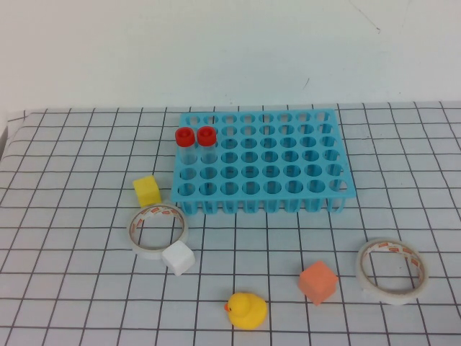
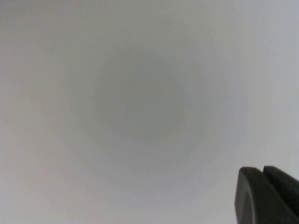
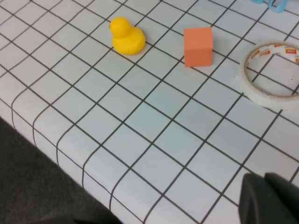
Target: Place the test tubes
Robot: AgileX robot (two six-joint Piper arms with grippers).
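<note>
Our two red-capped test tubes [image 1: 185, 140] stand side by side in the blue rack [image 1: 288, 162] on the tabletop [image 1: 72, 216]. We see no loose tube, so the placing looks done. Our left end effector [image 2: 262, 173], pressed together, faces only plain grey. Our right end effector [image 3: 264, 181], pressed together too, hangs by the tabletop's near edge. Next we would need another tube.

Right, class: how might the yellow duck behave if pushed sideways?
The duck looks rounded and toy-like: probably light, apt to tip or spin. The table looks smooth, so it may slide. The left gripper faces blank white; the right gripper hangs by the table's near edge.
</note>
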